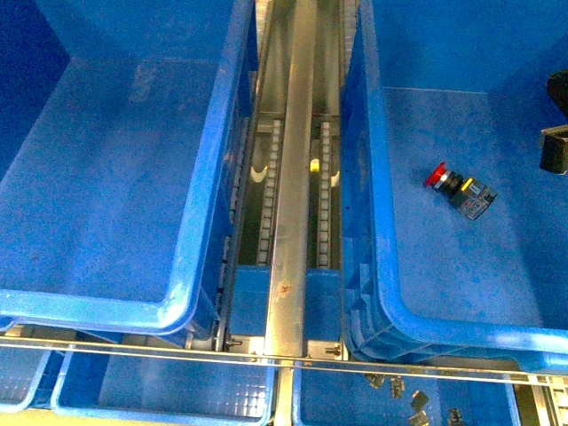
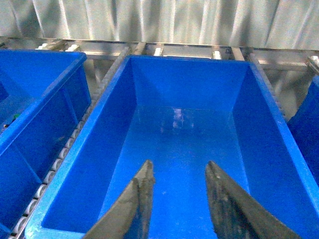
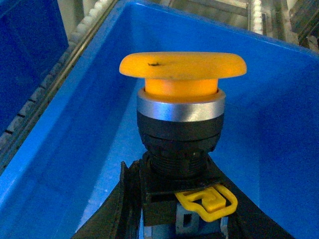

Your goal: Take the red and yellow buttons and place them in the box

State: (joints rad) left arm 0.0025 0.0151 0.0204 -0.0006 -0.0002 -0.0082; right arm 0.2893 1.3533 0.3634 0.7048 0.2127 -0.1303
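The yellow button (image 3: 182, 99) is seen in the right wrist view pinched at its contact block between the jaws of the right gripper (image 3: 182, 209), with the mushroom cap pointing away from the wrist and the blue floor of a bin behind it. In the front view only a dark sliver of that gripper (image 1: 557, 146) is visible at the frame's right edge, over the box (image 1: 383, 266), where the red button (image 1: 460, 189) is already lying on its side on the floor. The step in hand is judged to be the release of the yellow one. It would best be lowered close to the floor, kept clear of the red button and the walls, and let go only once the jaws are steady, so that bouncing or rolling is limited. The left gripper (image 2: 177, 199) is held with its fingers spread and nothing between them, over the empty bin (image 2: 75, 149) on the left side; it need not be moved.
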